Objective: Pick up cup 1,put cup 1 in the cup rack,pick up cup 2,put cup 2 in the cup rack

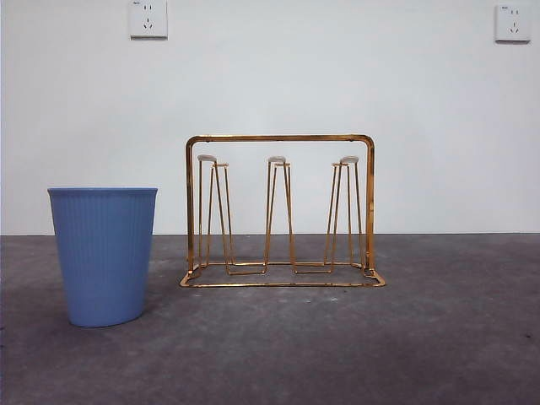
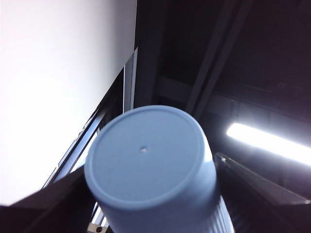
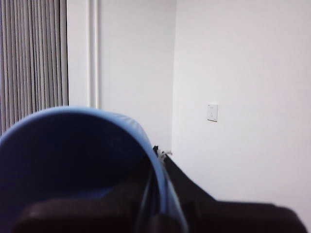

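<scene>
- Left gripper point(image 2: 150, 199): closed on the ribbed side of a blue cup held aloft point(image 2: 146, 155), base end facing the wrist camera, dark jaws flanking it at 8 and 4 o'clock.
- Right gripper point(image 3: 158, 194): pressed up against the rim of the same raised blue cup point(image 3: 73, 145); cannot tell whether gripped. Nothing seen inside.
- Probably thin, light, smooth plastic: stiff enough to pinch, likely to slip or flex if squeezed hard. Best taken at the ribbed wall near the rim.
- Second blue cup point(image 1: 103, 253): upright on the table point(image 1: 380, 337), at 8 o'clock from the rack, apart from it; contents hidden.
- Cup rack point(image 1: 278, 137): further back, centre, with no cup on any prong point(image 1: 277, 159).
</scene>
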Available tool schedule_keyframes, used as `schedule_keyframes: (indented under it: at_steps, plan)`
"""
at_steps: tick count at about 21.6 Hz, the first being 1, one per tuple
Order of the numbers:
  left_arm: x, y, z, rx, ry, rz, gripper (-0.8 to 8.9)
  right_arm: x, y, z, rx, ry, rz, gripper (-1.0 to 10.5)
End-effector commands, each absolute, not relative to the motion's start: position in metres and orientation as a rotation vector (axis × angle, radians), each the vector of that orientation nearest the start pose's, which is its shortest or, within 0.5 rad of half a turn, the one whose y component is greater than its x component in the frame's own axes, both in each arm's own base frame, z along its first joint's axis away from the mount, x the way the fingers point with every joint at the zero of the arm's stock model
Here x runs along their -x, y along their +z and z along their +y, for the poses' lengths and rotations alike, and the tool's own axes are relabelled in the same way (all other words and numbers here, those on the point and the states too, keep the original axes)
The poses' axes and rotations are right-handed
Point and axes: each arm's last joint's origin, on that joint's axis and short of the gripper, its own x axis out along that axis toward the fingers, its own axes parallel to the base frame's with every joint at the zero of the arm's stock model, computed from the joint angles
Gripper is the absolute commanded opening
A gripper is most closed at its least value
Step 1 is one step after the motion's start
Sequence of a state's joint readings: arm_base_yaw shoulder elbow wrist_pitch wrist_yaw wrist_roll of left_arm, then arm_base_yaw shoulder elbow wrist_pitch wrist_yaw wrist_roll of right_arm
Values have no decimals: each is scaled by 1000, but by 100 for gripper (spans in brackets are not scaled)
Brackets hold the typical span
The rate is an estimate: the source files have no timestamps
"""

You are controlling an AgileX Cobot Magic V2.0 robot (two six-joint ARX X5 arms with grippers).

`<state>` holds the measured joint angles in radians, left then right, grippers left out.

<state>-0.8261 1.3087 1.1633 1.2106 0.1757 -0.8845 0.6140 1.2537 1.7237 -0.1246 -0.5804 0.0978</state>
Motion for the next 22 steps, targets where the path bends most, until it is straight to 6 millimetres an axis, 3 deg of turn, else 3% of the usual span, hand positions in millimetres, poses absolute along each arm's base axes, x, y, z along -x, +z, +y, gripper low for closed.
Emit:
schedule_keyframes:
  at_steps: [1, 3, 9, 13, 17, 22]
  plan:
    - [-165, 466, -188, 1040, -1323, -626, 81, -174, 547, 139, -101, 1158, -295, -12]
    - [-165, 465, -188, 1039, -1322, -621, -14, -175, 545, 140, -101, 1158, -280, -11]
    - [-168, 464, -189, 1031, -1312, -593, -8, -174, 543, 140, -100, 1158, -254, 21]
    - [-169, 464, -189, 1026, -1311, -588, -8, -169, 543, 136, -98, 1155, -228, 195]
    - [-169, 463, -189, 1019, -1309, -577, -8, -161, 540, 129, -67, 1123, -182, 199]
    - [-175, 460, -191, 977, -1301, -523, -8, -141, 534, 109, 63, 923, -113, 199]
